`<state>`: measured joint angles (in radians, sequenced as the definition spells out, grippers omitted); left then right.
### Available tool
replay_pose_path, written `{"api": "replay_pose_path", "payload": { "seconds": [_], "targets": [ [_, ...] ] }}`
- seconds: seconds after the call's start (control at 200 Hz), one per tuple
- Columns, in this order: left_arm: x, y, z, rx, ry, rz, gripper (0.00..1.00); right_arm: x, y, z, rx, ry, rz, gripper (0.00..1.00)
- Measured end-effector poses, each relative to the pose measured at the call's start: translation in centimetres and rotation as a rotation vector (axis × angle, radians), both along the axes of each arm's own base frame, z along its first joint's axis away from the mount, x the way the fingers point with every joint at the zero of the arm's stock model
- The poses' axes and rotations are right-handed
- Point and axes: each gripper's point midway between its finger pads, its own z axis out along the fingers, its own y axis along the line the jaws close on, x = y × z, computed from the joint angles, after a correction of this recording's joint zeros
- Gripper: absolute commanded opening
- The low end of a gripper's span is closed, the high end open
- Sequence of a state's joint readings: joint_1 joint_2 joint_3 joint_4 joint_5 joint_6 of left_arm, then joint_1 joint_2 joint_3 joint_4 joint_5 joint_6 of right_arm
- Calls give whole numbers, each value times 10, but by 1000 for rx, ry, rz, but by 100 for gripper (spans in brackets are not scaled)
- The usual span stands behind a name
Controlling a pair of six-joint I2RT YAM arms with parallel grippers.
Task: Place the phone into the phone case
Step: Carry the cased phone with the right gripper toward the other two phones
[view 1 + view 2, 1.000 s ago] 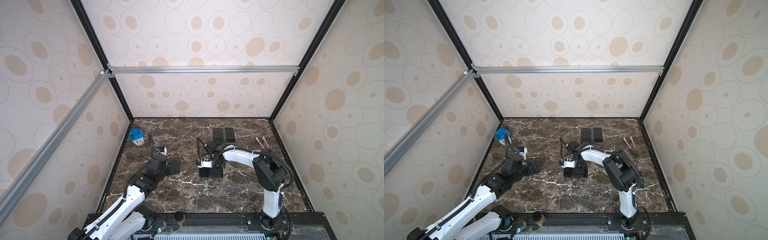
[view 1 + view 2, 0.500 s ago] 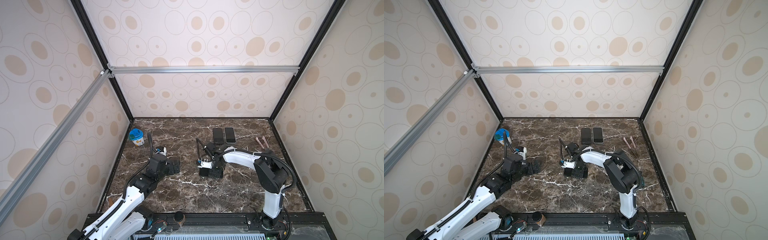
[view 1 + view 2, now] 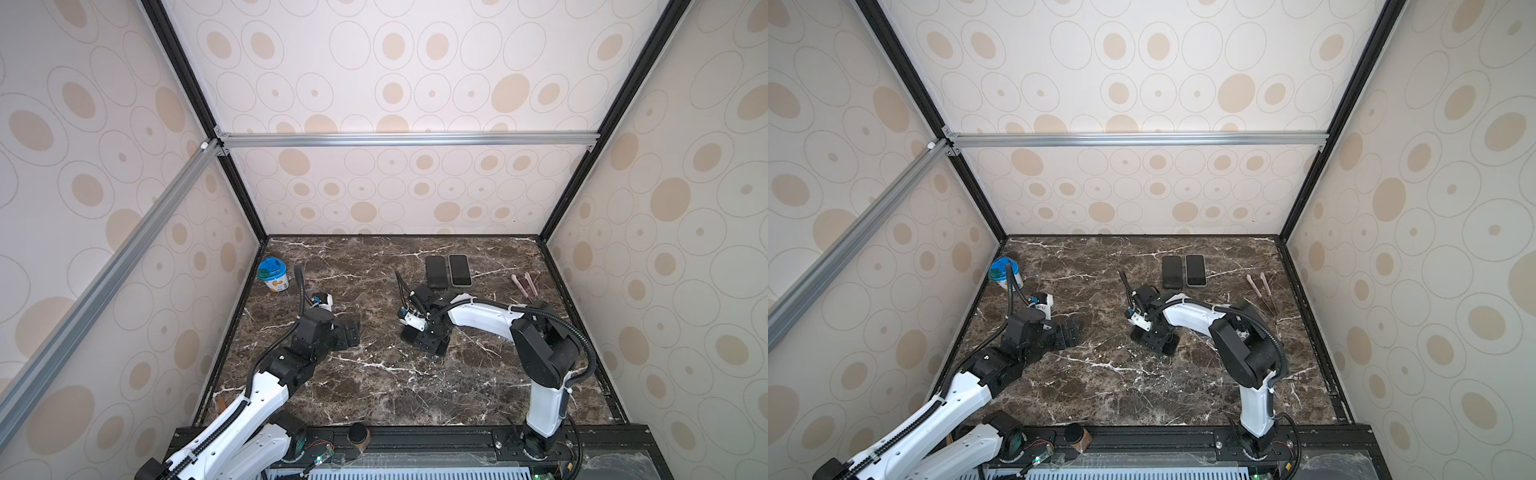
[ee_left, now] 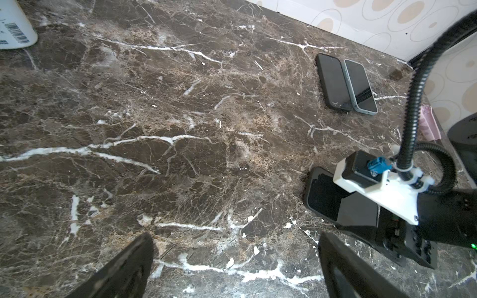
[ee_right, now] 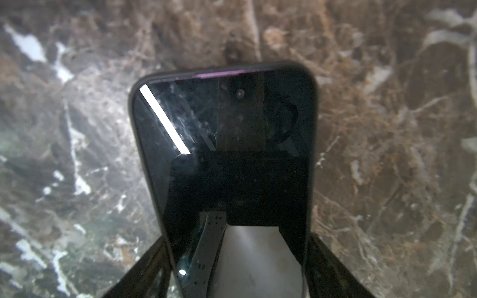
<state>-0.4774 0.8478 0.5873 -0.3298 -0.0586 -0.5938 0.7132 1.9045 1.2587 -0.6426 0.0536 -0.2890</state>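
A dark-screened phone (image 5: 224, 116) with a black rim lies flat on the marble near the table's middle, and a thin purple edge shows at its far end. I cannot tell whether that rim is the phone case. My right gripper (image 5: 238, 258) points down over the phone's near end. Its two fingers press the phone's long sides. From the left wrist view the phone (image 4: 322, 201) sticks out from under that gripper. In both top views the right gripper (image 3: 422, 336) (image 3: 1152, 334) hides most of it. My left gripper (image 4: 236, 240) (image 3: 353, 332) rests open to its left, holding nothing.
Two more dark slabs lie side by side at the back, one all black (image 3: 436, 272) and one grey-rimmed (image 3: 459, 270). A white tub with a blue lid (image 3: 272, 274) stands back left. Pink sticks (image 3: 524, 284) lie back right. Walls close three sides.
The right gripper's fingers have come in against the phone's sides. The left arm has not moved.
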Motion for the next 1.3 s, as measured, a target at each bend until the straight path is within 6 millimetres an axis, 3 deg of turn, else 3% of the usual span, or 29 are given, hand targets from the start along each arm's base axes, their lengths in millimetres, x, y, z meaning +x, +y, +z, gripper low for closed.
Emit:
{"api": "replay_pose_path", "payload": {
  "seconds": [0.265, 0.615, 0.86, 1.035, 1.3],
  "targets": [
    [2, -2, -5, 12, 10, -12, 100, 27, -25, 11, 72, -14, -305, 20],
    [7, -6, 0, 4, -15, -28, 100, 85, -83, 90, 180, -199, -659, 15],
    [7, -12, -2, -10, -25, -55, 100, 117, -122, 120, 195, -283, -810, 14],
    [5, -13, 4, -11, -48, -75, 100, 142, -152, 124, 203, -304, -914, 14],
    [4, -12, 10, -8, -74, -84, 100, 174, -184, 103, 179, -278, -1006, 14]
  ]
}}
